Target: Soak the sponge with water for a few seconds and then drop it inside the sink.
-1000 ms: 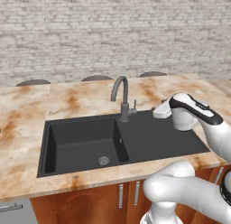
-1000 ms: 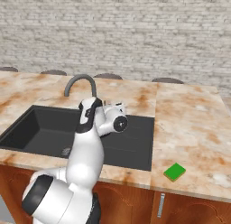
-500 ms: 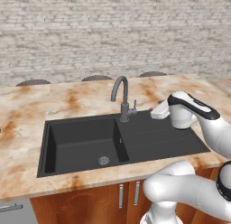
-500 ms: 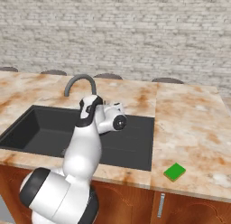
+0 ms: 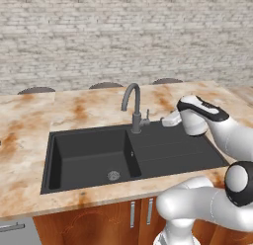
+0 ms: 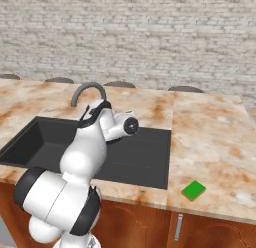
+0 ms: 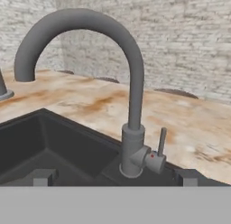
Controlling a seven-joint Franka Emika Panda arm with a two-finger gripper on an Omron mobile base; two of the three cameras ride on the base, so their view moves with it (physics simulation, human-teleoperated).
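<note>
Meanwhile my pincer (image 5: 168,120) stood wide and empty just beside the faucet (image 7: 131,105) lever (image 7: 160,142) over the sink (image 5: 168,150), so I judged turning on the water came first, with the green sponge (image 6: 193,190) lying untouched on the table (image 6: 210,142), well apart.

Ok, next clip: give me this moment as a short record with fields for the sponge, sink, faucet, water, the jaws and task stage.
sponge: small bright green rectangular sponge lying flat on the marbled counter, right of the sink near the front edge
sink: matte black rectangular sink, nothing in the basin
faucet: grey curved faucet, side lever upright
water: no stream visible
gripper: gripper over the drainboard, facing the faucet base, jaws open, holding nothing
stage: sponge not yet picked up
</note>
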